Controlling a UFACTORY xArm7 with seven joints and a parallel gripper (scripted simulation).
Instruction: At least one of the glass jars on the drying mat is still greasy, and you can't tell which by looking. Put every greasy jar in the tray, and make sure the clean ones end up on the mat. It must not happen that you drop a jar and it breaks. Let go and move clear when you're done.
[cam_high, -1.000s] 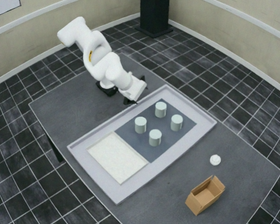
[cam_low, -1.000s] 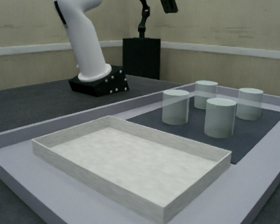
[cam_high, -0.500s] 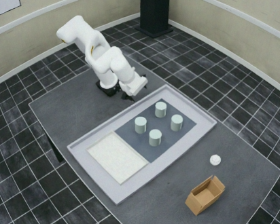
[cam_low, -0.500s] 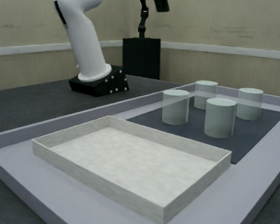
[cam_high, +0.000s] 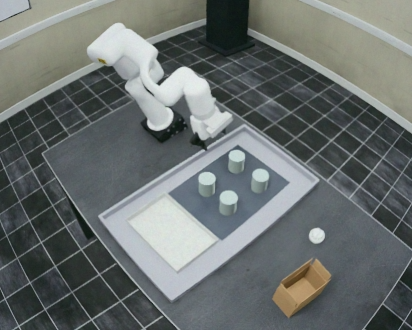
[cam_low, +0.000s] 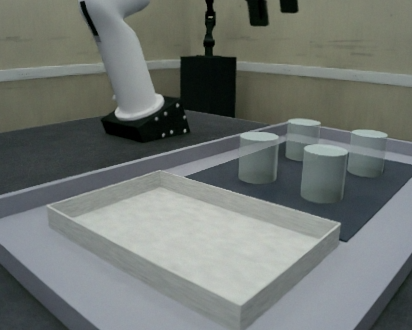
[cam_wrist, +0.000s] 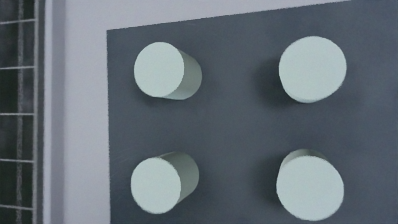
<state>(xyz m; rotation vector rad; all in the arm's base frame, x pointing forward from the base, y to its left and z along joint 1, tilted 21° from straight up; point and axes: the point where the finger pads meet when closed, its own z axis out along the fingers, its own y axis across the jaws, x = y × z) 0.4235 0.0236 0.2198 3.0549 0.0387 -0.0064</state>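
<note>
Several look-alike pale green jars stand upright on the dark drying mat (cam_high: 250, 206) (cam_low: 360, 202) (cam_wrist: 230, 125): the left jar (cam_high: 207, 184) (cam_low: 258, 159), the front jar (cam_high: 228, 203) (cam_low: 324, 175), the back jar (cam_high: 236, 161) (cam_low: 303, 141) and the right jar (cam_high: 260, 181) (cam_low: 367, 155). The wrist view shows their round tops from above; no grease is visible. The pale tray (cam_high: 172, 232) (cam_low: 190, 230) is empty beside the mat. My gripper (cam_high: 212, 138) (cam_low: 274, 16) is open and empty, raised above the robot side of the mat, touching no jar.
A raised lavender rim (cam_high: 138, 193) (cam_low: 100, 181) surrounds the mat and tray. An open cardboard box (cam_high: 302, 287) and a small white object (cam_high: 316, 235) sit on the table outside it. A black pedestal (cam_high: 227, 25) (cam_low: 207, 85) stands behind the table.
</note>
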